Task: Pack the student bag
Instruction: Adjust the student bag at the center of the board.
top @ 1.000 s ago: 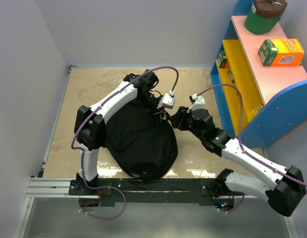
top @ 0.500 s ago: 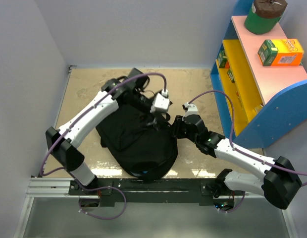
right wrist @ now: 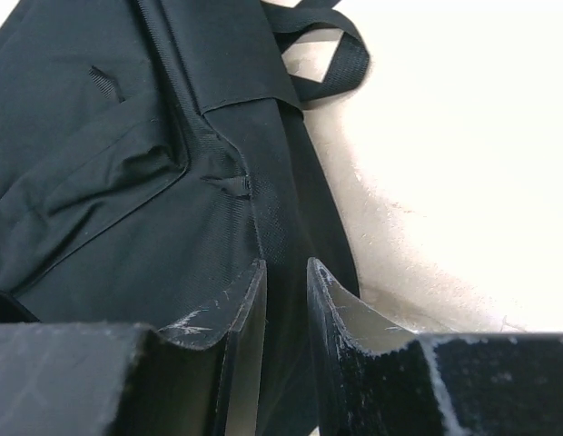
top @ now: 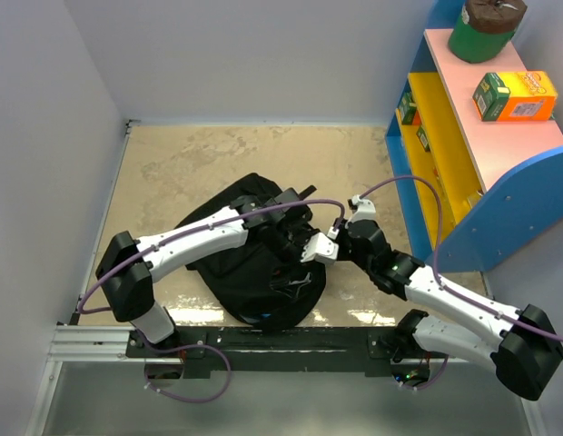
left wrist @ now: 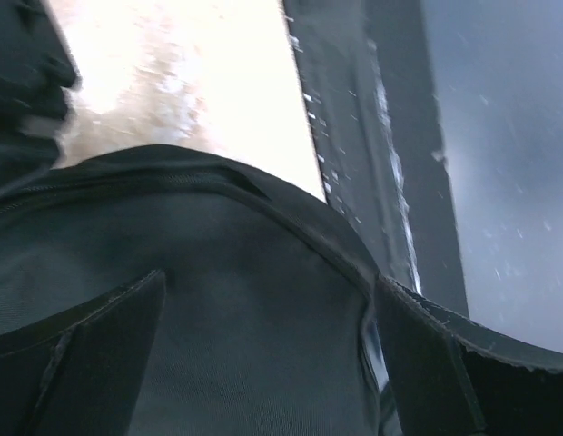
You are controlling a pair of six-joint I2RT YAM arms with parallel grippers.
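Note:
The student bag is a big black fabric backpack lying flat on the beige table, near the front edge. My left gripper hovers over its near right part, fingers wide open; in the left wrist view only bag fabric lies between them. My right gripper is at the bag's right edge. In the right wrist view its fingers stand a narrow gap apart over the bag's side panel. Whether fabric is pinched does not show. A strap loop lies on the table beyond.
A blue, yellow and pink shelf stands at the right, with a green cylinder and an orange-green box on top. A metal rail runs along the table's near edge, also seen as a rail beyond the bag.
My left arm swung from the bag's far end down to its near right part, and its jaws opened wide. The bag shifted and flattened. My right gripper's jaws narrowed at the bag's right edge.

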